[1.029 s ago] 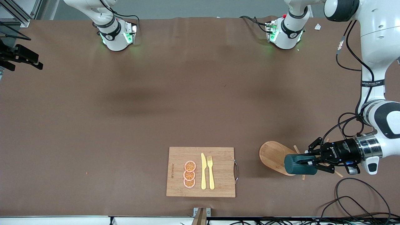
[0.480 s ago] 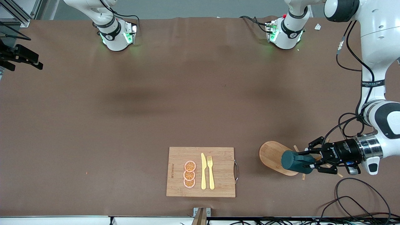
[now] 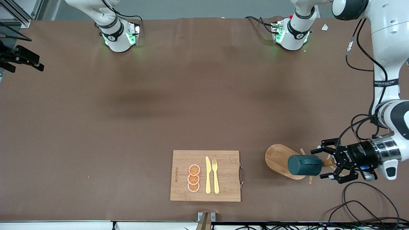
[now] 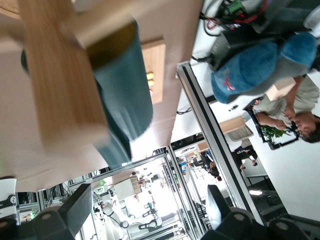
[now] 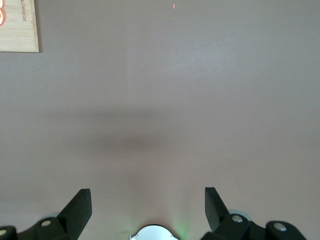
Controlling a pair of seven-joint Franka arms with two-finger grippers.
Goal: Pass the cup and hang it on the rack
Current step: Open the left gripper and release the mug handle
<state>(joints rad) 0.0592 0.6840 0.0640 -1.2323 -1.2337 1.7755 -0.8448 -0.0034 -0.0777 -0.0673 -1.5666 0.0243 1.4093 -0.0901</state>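
The cup (image 3: 304, 165) hangs sideways on the rack (image 3: 281, 159), a light wooden mug tree whose oval base sits on the bench (image 3: 191, 105) toward the left arm's end, beside the cutting board (image 3: 205, 175). In the left wrist view the cup (image 4: 122, 95) shows its dark teal wall and mustard inside right against the rack's wooden post (image 4: 60, 80), with a peg going into its mouth. The left claw (image 3: 324, 163) stands spread wide just beside the cup, its fingers (image 3: 319, 149) apart from the teal wall on both sides, holding nothing. The board carries three orange slices (image 3: 194, 178), a yellow knife (image 3: 208, 175) and a yellow fork (image 3: 215, 175). The right arm waits; its right claw (image 5: 147, 207) hangs over bare bench with its jaws wide and nothing between them, a corner of the cutting board (image 5: 19, 26) in sight
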